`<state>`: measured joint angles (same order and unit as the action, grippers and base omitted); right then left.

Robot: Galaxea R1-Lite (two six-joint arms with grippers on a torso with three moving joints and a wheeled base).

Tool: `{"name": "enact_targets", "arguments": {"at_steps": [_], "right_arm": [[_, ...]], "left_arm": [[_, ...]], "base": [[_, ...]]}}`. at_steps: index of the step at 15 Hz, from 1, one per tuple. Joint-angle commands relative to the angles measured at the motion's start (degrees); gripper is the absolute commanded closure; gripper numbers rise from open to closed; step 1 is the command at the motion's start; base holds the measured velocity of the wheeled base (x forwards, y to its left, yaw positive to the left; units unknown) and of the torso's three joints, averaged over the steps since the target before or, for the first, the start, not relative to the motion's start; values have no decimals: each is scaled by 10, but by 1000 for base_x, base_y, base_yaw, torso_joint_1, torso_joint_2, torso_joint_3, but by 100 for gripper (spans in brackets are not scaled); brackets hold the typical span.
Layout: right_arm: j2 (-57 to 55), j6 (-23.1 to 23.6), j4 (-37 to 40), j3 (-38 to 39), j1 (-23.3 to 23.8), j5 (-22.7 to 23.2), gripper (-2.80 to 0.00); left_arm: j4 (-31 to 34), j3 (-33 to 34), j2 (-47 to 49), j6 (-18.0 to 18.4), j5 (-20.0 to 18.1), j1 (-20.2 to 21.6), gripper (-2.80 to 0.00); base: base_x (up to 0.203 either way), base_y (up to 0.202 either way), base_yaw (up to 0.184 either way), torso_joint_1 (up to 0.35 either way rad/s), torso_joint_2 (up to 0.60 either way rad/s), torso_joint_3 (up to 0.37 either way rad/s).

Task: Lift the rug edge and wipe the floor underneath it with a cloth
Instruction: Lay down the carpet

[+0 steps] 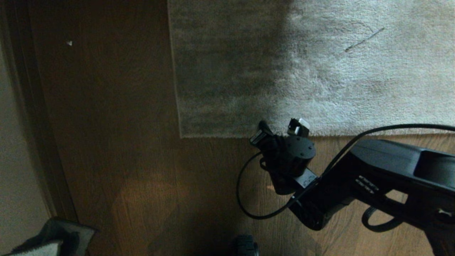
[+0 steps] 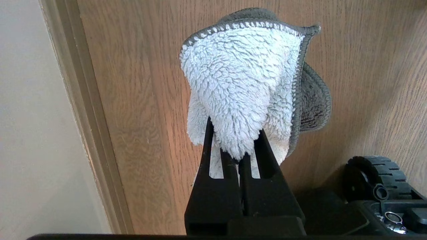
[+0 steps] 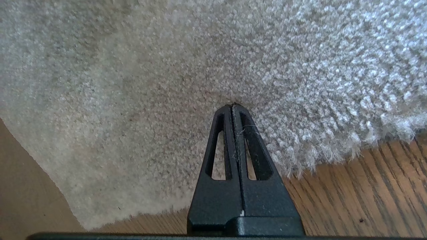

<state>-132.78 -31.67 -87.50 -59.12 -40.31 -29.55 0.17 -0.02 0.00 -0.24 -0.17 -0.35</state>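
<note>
- The right claw (image 3: 233,106), shut and empty, has its tips over the rug edge (image 3: 300,166).
- The left claw (image 2: 240,146) grips the cloth (image 2: 240,83) above the floor (image 2: 140,116).

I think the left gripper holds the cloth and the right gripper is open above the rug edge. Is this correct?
Not quite: the right gripper is shut, fingers pressed together over the rug edge, as the right wrist view shows. The left gripper does hold the cloth.
</note>
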Motion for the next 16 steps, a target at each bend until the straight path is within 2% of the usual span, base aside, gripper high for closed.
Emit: {"name": "enact_targets", "arguments": {"at_steps": [1,16], "right_arm": [[-7,-1,-24,3,0,-2,0],[-5,8,-24,36,-1,-1,0]], "left_arm": [[0,-1,0,0,0,0,0],[0,0,0,0,0,0,0]], "base": [[0,0,0,0,0,0],[0,0,0,0,0,0]]}}
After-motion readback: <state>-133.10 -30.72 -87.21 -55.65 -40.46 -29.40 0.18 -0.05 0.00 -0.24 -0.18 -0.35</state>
